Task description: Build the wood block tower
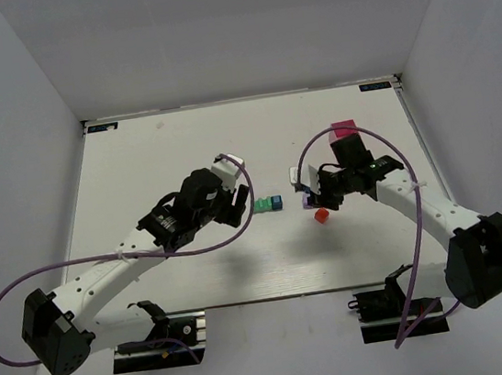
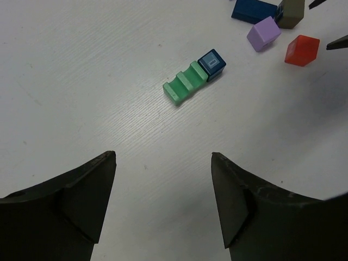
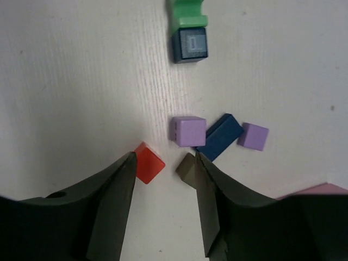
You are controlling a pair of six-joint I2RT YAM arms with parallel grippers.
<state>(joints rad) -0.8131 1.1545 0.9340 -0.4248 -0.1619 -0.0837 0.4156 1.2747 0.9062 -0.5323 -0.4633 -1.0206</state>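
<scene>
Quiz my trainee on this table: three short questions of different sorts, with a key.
1. True or false: the small red wooden cube sits stacked on another block.
2. Which thing touches the green stepped wooden block? A) the labelled blue cube B) the pink box C) the red cube
3. Fill in: the right wrist view shows ___ light purple cubes.
Key: 1 false, it lies on the white table; 2 A; 3 two.

White table (image 1: 155, 163), pale walls (image 1: 4, 137) around it; pink box (image 1: 345, 129) toward its far right
</scene>
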